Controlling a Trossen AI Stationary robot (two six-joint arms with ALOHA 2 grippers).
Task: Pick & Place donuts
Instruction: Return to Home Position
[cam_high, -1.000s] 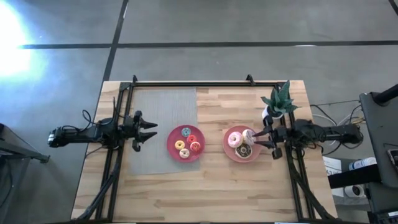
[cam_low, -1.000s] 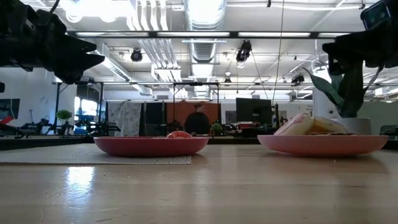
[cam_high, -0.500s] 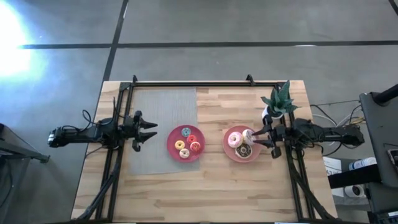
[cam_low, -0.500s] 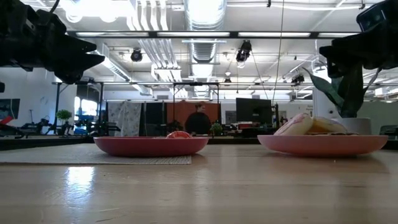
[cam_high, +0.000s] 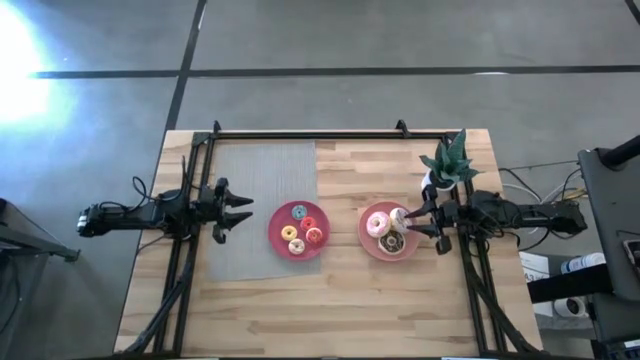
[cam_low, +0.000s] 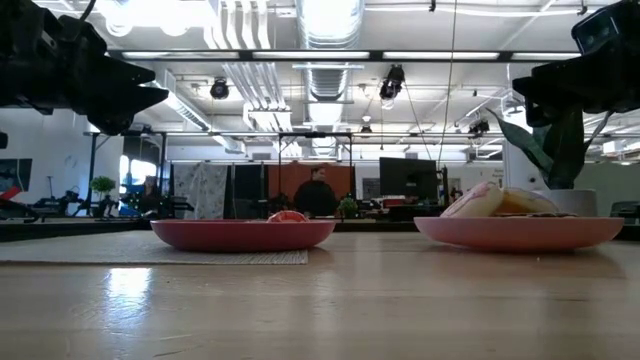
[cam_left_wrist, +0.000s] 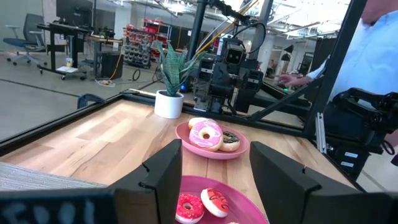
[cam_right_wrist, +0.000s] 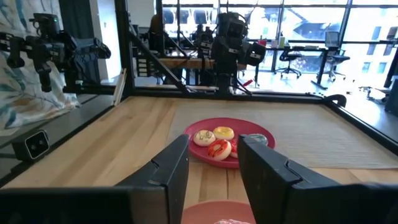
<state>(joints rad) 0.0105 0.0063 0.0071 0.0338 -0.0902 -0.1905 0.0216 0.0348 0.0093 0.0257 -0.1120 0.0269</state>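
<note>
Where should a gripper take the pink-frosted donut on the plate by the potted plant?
The pink-frosted donut lies frosting-up, with the lilac-white donut and dark brown donut crowding two sides. Probably best from straight above: one finger in the hole, the other on the outer rim facing the red plate.

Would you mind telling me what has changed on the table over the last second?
The right gripper, open at the edge of the pink plate, barely moved; in the low view the right arm has shifted slightly. Nothing was gripped or released. The left gripper, the red plate and the donuts stayed put.
</note>
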